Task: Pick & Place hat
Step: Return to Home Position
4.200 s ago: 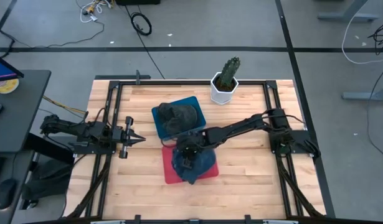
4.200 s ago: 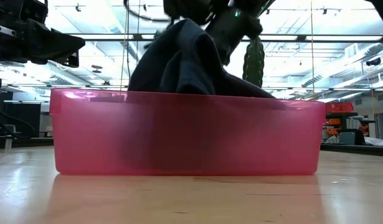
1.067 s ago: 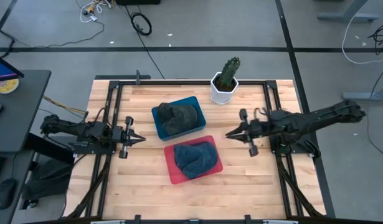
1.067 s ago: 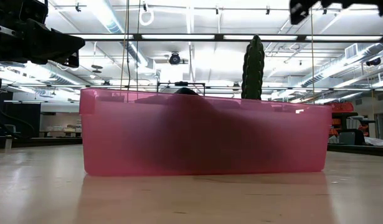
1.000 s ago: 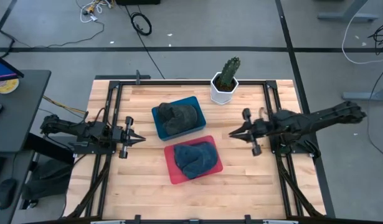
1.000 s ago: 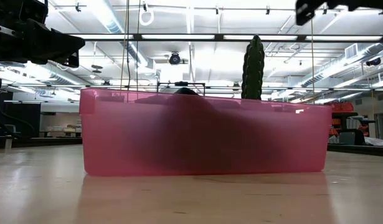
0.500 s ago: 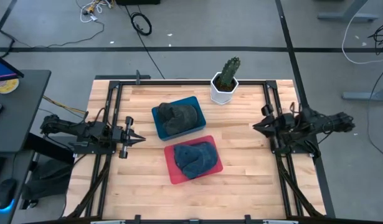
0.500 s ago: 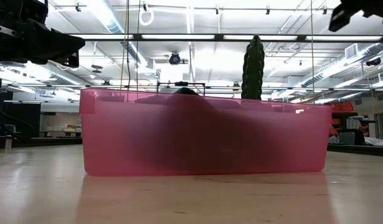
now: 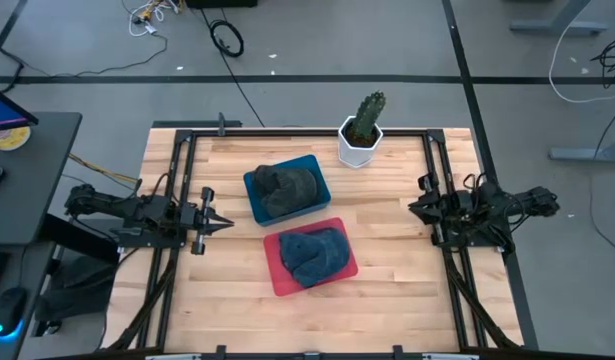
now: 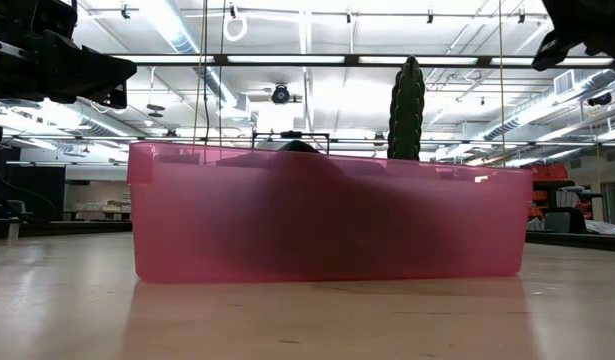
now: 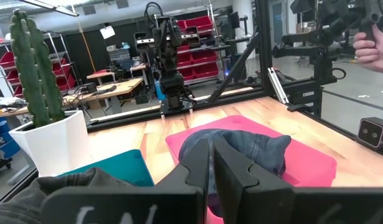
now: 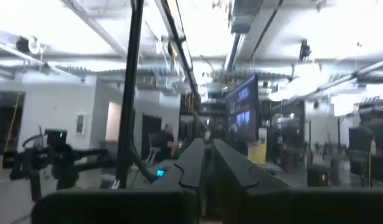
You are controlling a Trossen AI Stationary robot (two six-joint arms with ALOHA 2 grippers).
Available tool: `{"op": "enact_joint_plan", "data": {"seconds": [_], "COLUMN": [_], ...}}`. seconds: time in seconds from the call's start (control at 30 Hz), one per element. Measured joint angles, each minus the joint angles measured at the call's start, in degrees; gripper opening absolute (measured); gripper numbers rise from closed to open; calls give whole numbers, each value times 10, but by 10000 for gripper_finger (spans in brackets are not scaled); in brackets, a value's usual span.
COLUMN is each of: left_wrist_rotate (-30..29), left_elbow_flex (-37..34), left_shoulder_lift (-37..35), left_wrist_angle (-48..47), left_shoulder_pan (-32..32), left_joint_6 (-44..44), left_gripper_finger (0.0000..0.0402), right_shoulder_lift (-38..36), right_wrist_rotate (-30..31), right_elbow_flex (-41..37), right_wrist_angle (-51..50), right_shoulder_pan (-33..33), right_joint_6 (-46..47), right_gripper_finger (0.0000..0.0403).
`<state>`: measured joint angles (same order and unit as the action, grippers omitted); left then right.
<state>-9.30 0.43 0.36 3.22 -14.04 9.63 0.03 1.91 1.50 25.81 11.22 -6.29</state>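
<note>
A blue hat (image 9: 313, 255) lies in the red bin (image 9: 277, 275) at the middle of the table; the left wrist view shows the blue hat (image 11: 241, 149) in the same bin (image 11: 316, 165). From the low view only the bin's wall (image 10: 327, 215) shows plainly. My right gripper (image 9: 415, 208) is shut and sits drawn back over the table's right rail, far from the hat. In its own wrist view its fingers (image 12: 210, 155) point into the room. My left gripper (image 9: 217, 220) waits shut at the table's left side, pointing right toward the bins.
A dark grey hat (image 9: 287, 188) lies in a blue bin (image 9: 253, 190) just beyond the red one. A cactus in a white pot (image 9: 362, 130) stands at the far edge. Bare wood lies between the bins and both rails. A person's hand (image 11: 372, 43) shows beyond the table.
My right gripper has pulled back from near the red bin toward the table's right edge, with its arm folding in over the rail; its fingers stayed shut. The blue hat has settled lower in the red bin.
</note>
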Motion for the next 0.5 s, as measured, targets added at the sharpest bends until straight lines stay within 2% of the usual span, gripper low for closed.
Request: {"op": "enact_joint_plan", "data": {"seconds": [0.2,0.5], "left_wrist_rotate": [0,0], "left_elbow_flex": [0,0], "left_shoulder_lift": [0,0], "left_wrist_angle": [0,0], "left_shoulder_pan": [0,0], "left_joint_6": [0,0], "left_gripper_finger": [25,26], "right_shoulder_lift": [0,0], "right_wrist_rotate": [0,0], "right_elbow_flex": [-6,-6], "right_wrist_angle": [-10,-164], "right_shoulder_pan": [0,0], "right_joint_6": [2,-3], "right_gripper_finger": [36,36]}}
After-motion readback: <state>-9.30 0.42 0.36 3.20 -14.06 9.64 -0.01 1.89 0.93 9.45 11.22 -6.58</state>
